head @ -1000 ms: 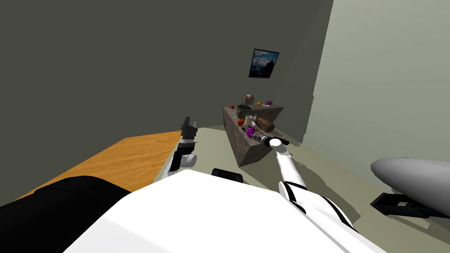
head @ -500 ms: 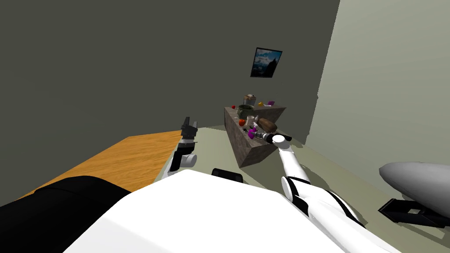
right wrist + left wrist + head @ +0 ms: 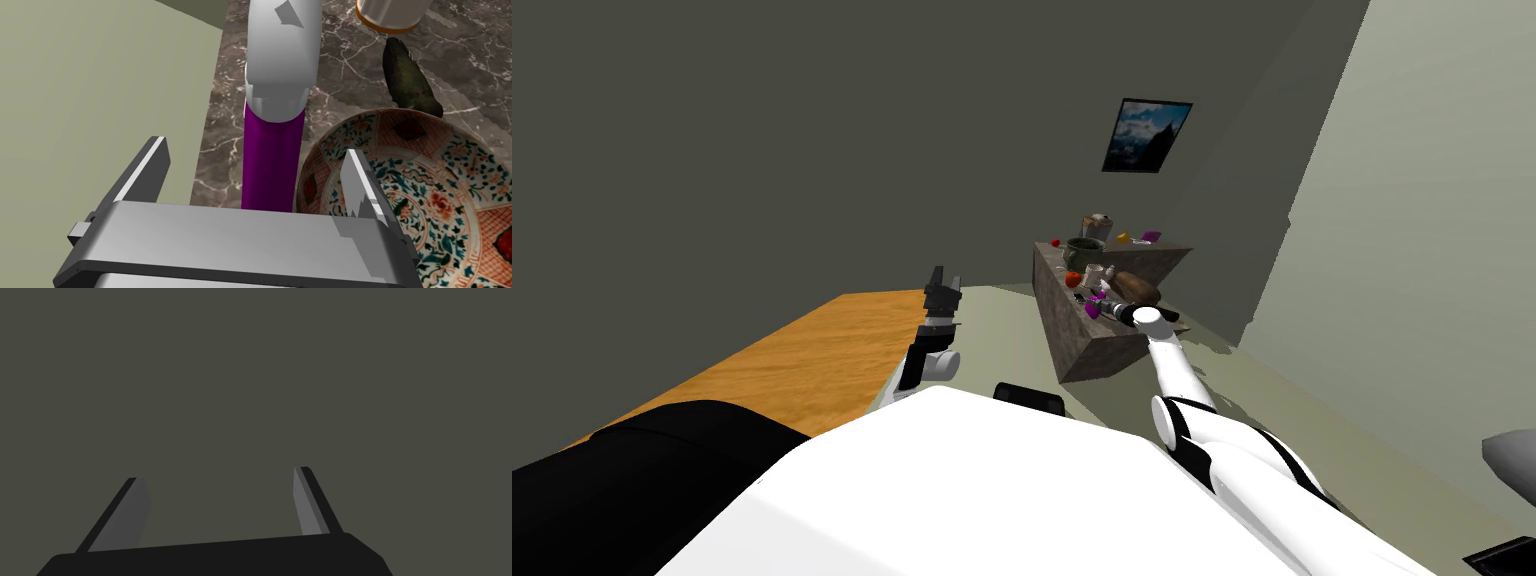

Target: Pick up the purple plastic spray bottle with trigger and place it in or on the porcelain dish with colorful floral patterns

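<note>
Evidently not yet grasped: the right gripper (image 3: 255, 150) has its fingers spread astride the purple spray bottle (image 3: 272, 160), beside the floral dish (image 3: 425, 200). The left gripper (image 3: 220, 475) is also spread. Lifting and placing are left.

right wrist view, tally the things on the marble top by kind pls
spray bottle, purple with a pale head: 1
patterned dish: 1
dark green lumpy thing: 1
white container with an orange band: 1
total: 4
</note>
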Tool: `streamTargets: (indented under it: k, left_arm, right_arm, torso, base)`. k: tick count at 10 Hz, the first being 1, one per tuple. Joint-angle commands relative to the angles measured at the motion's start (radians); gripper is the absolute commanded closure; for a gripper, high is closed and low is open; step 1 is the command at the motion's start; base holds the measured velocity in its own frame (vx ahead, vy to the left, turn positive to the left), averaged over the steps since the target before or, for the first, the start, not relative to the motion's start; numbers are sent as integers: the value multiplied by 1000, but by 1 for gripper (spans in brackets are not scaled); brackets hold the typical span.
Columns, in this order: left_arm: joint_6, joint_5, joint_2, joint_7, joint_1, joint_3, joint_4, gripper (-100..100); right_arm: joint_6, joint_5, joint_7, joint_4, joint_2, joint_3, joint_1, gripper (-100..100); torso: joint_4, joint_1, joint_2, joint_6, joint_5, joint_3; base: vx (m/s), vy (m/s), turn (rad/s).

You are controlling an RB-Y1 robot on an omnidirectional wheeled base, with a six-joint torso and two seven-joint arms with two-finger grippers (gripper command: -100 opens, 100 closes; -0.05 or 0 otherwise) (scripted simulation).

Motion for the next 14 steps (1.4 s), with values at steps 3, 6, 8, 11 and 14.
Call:
streamTargets:
  k: [3, 6, 8, 11, 14]
  left_arm:
    - [0, 0, 0, 0, 0, 0, 0, 0]
    - [0, 0, 0, 0, 0, 0, 0, 0]
    - [0, 0, 0, 0, 0, 0, 0, 0]
    - [0, 0, 0, 0, 1, 0, 0, 0]
    - [0, 0, 0, 0, 1, 0, 0, 0]
  right_arm:
    - [-30, 29, -21, 34, -3, -17, -15, -100]
    - [-34, 31, -22, 34, -3, -18, -15, 100]
    - [-33, 31, -23, 34, -3, -18, -15, 100]
    - [-3, 4, -6, -2, 0, 0, 0, 100]
    - [48, -30, 7, -73, 3, 26, 29, 100]
  torso:
    - [0, -1, 0, 1, 0, 0]
    - [-1, 3, -4, 0, 0, -3]
    - [-1, 3, -5, 1, 0, -3]
    - [-1, 3, -6, 4, 1, -4]
    - [-2, 7, -9, 3, 2, -5]
  base:
    - [-71, -52, 181]
    - [-2, -2, -2]
    - [0, 0, 0]
    - [41, 25, -186]
    - [82, 72, -294]
